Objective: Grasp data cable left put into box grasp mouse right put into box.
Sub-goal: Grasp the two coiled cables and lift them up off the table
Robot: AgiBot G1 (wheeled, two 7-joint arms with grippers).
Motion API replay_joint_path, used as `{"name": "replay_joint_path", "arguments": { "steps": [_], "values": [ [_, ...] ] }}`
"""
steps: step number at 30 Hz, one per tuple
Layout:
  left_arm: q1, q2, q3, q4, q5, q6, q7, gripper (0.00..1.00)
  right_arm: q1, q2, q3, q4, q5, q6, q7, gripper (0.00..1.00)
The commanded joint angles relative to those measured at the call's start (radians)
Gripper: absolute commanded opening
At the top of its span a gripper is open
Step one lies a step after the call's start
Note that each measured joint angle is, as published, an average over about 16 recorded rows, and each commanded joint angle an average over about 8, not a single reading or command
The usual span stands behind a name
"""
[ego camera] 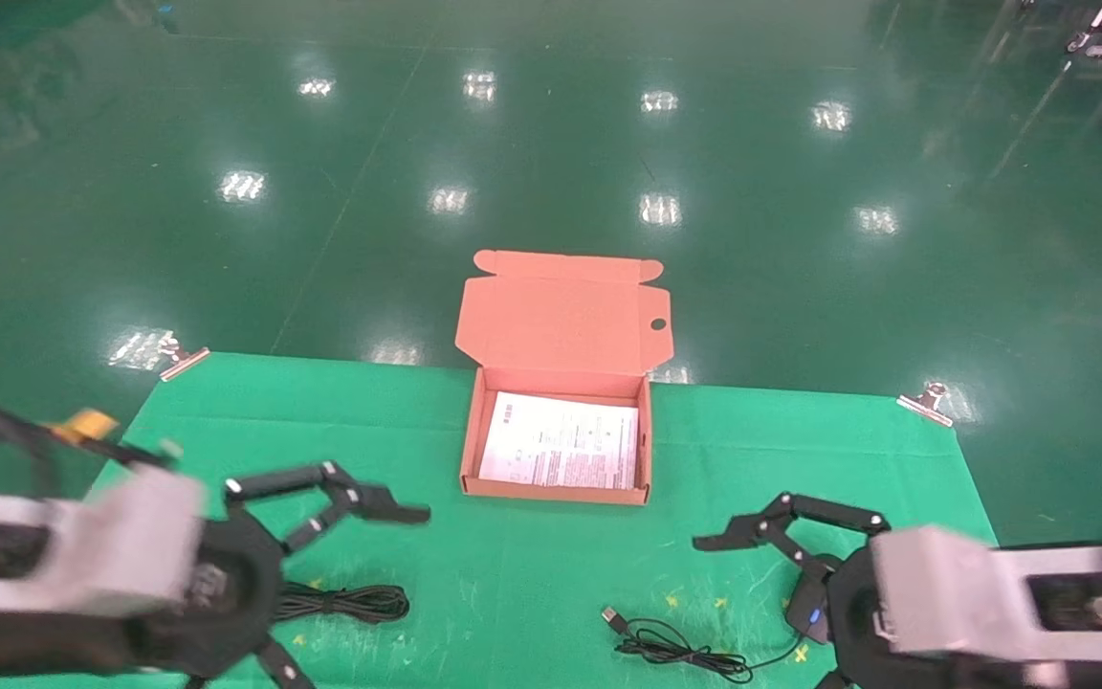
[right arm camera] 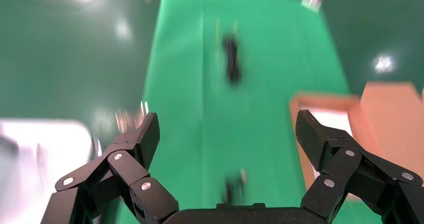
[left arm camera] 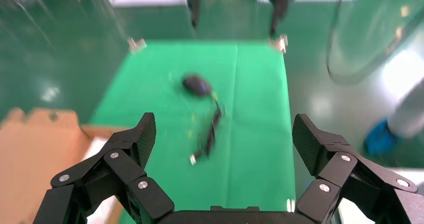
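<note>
The salmon-orange box stands open at the cloth's far middle, lid flap raised, a printed sheet inside. The data cable lies as a black looped bundle near the front left, also seen as data cable. My left gripper hovers open over it, holding nothing. The black mouse with a blue spot lies front right, partly hidden by my open, empty right gripper. The mouse's cord trails left to a USB plug. The left wrist view shows the mouse and its cord.
A green cloth covers the table, clipped at its far corners by metal clips. Shiny green floor lies beyond the far edge. The box shows at the side of the right wrist view.
</note>
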Motion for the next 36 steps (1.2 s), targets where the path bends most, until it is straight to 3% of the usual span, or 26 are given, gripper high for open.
{"name": "replay_joint_path", "arguments": {
  "steps": [1,11,19,28,36],
  "values": [
    [-0.025,0.015,0.024,-0.003,0.059,0.0,0.018,1.0,0.048,-0.008,-0.034,0.006,-0.092,-0.017,-0.023,1.0],
    [-0.105,0.128,0.181,-0.013,0.424,-0.04,0.041,1.0,0.178,-0.116,-0.247,0.009,-0.459,-0.015,-0.084,1.0],
    [-0.103,0.219,0.288,-0.015,0.72,-0.134,0.029,1.0,0.172,-0.192,-0.356,0.006,-0.683,0.048,-0.039,1.0],
    [-0.079,0.297,0.371,0.052,0.971,-0.205,-0.057,1.0,0.074,-0.232,-0.379,-0.002,-0.792,0.197,0.018,1.0],
    [-0.108,0.363,0.361,0.297,0.993,-0.241,-0.112,1.0,-0.009,-0.255,-0.372,-0.029,-0.815,0.305,0.076,1.0]
  ]
}}
